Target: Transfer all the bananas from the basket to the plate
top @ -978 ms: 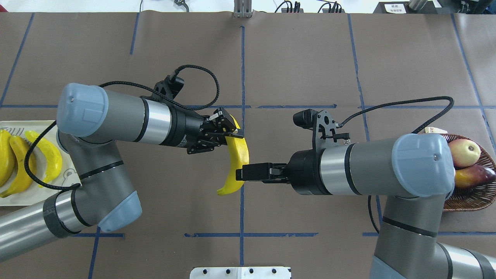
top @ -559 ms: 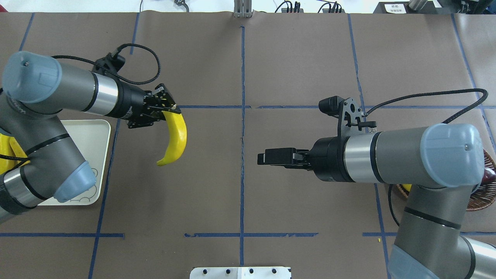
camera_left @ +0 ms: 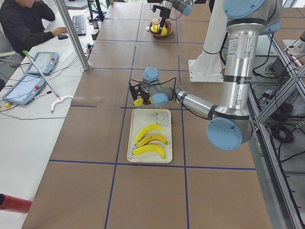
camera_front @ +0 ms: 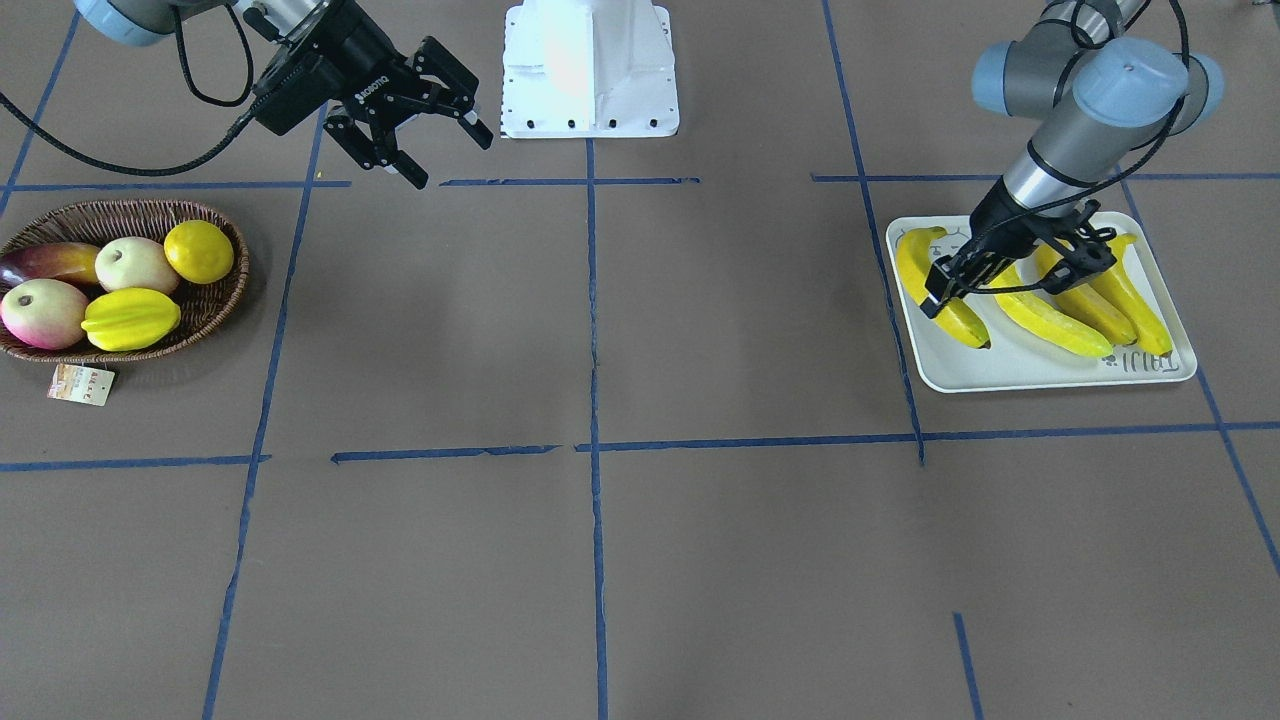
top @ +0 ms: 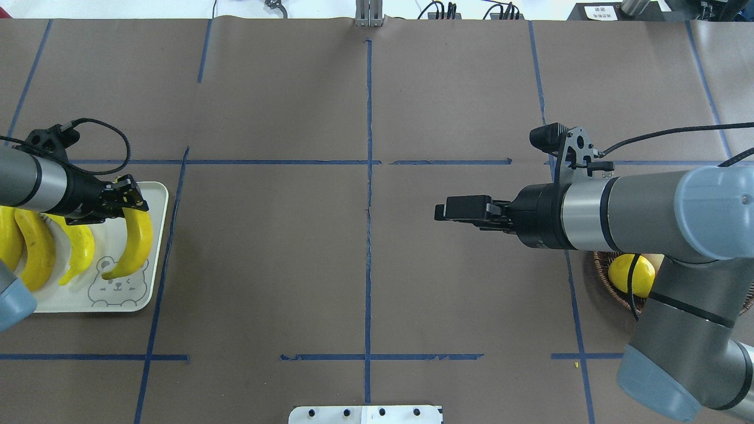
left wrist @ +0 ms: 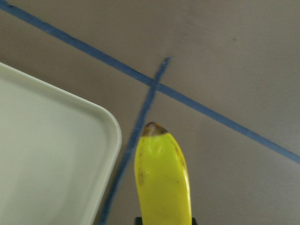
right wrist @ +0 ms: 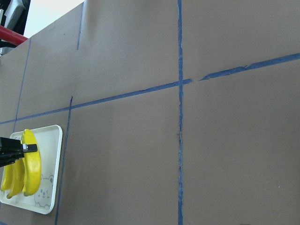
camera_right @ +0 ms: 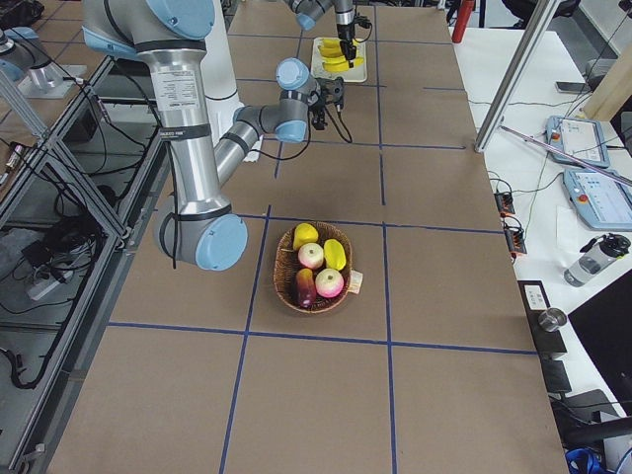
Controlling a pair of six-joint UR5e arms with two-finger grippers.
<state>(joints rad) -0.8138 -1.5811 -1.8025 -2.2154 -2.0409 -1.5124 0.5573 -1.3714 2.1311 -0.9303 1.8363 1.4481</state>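
Observation:
My left gripper [top: 131,200] is shut on the top end of a yellow banana [top: 138,241] and holds it over the near-centre side of the off-white plate [top: 158,194], above the bear drawing. I cannot tell if it touches the plate. In the front view the gripper [camera_front: 960,280] holds this banana [camera_front: 945,300] at the plate's edge [camera_front: 1000,378]. Three other bananas [top: 35,253] lie side by side on the plate. My right gripper [camera_front: 447,155] is open and empty, in the air right of centre [top: 443,211]. The wicker basket [camera_front: 222,300] holds no bananas.
The basket holds a lemon [camera_front: 199,251], a starfruit [camera_front: 130,318], two apple-like fruits [camera_front: 42,312] and a reddish mango [camera_front: 50,262]; its paper tag [camera_front: 80,384] lies in front. The right arm covers most of the basket [top: 607,285] from overhead. Blue tape lines cross the brown table.
My left arm carried the banana from the table's middle leftward to over the plate. My right gripper drew back to the right, empty.

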